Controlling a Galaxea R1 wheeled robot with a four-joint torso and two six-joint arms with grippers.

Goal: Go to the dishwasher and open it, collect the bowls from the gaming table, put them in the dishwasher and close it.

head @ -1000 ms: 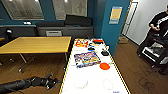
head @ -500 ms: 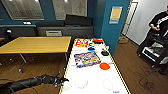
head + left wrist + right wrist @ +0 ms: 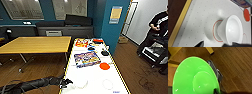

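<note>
On the long white tabletop [image 3: 92, 75] of the gaming table, the robot's left arm reaches in from the near corner, and its left claw [image 3: 67, 82] sits right beside a white bowl [image 3: 81, 83]. From the left wrist, that white bowl [image 3: 231, 31] looks big and close, standing upright on a red ring [image 3: 214, 31] drawn on the tabletop. Dark tips of the claw show at the edge near the bowl, but I cannot tell if they are spread or pinching its rim. The arm is probably low and stretched out like this so the claw can get at the bowl from the side. An orange bowl [image 3: 104, 66] sits further along the tabletop, beside the colourful game box [image 3: 87, 59], well apart from the claw. From the right wrist, a green bowl [image 3: 195, 77] is very close to the camera, up over the brown wooden floor [image 3: 235, 65]. It seems the right claw is carrying it, held off to the side so it stays out of the way, though I cannot tell how its tips are set. A person [image 3: 157, 27] stands far off on the right. No dishwasher can be seen from here.
</note>
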